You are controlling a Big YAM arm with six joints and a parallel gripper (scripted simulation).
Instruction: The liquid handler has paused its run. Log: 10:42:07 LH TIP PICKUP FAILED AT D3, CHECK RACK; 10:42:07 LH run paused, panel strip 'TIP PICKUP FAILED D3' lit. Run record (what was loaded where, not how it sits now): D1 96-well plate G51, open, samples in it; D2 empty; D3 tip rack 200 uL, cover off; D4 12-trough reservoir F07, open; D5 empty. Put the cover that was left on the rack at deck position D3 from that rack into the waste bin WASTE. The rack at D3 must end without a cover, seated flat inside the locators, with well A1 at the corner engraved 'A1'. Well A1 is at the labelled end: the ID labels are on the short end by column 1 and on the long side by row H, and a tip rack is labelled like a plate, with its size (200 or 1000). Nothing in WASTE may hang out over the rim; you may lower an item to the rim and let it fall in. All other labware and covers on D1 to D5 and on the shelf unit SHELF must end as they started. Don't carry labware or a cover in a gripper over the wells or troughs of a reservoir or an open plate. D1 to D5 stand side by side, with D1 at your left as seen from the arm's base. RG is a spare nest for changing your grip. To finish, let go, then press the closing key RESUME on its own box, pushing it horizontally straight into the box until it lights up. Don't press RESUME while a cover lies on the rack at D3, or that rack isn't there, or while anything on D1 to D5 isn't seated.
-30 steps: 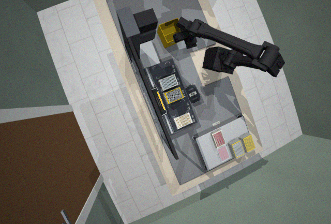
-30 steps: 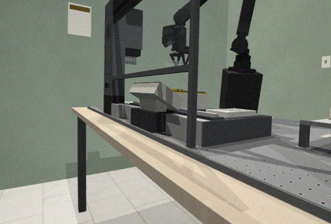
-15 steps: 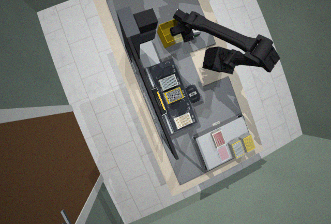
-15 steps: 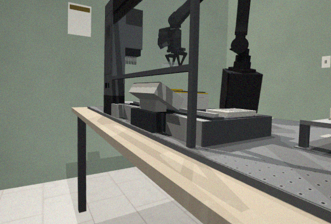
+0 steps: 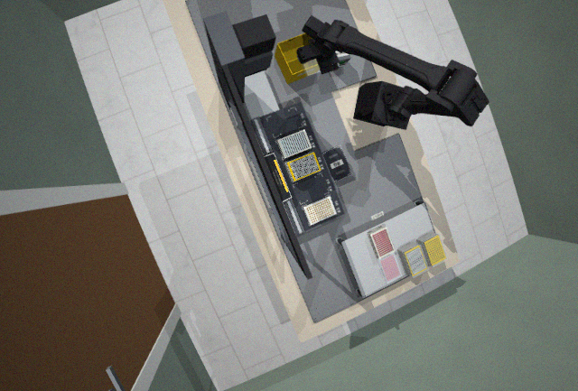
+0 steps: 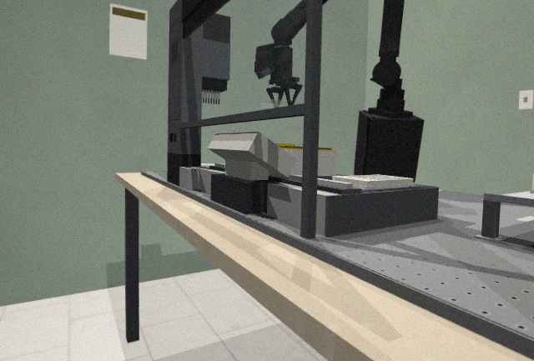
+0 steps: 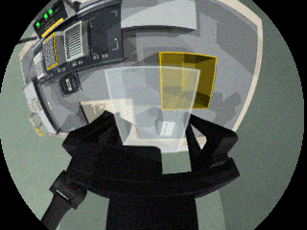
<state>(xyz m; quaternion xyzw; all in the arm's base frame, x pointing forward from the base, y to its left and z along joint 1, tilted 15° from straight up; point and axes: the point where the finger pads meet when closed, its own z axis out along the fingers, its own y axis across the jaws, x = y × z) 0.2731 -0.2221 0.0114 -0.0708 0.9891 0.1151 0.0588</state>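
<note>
Green walls and a pale tiled floor are surrounding the perforated grey bench (image 5: 373, 181), where the liquid handler's dark gantry frame (image 6: 311, 102) is standing over the deck. On the deck, the tip rack at D3 (image 5: 303, 165), yellow-edged, is showing its tip holes bare, between the plate (image 5: 321, 209) and the reservoir (image 5: 293, 143). Beyond the deck's far end, the yellow bin WASTE (image 5: 288, 60) is sitting open-topped. My arm (image 5: 396, 62) is reaching across to it, and my gripper (image 7: 152, 115) is clamping wide on the clear cover (image 7: 150, 99), held by its edges and hanging high above the bin, partly over its near wall in the wrist view.

To do this step well, I am judging that the cover should be centred inside the bin's four walls, kept level, and lowered to the rim before I release it, so no edge is hanging out. Its transparency is making the overlap hard to read.
</note>
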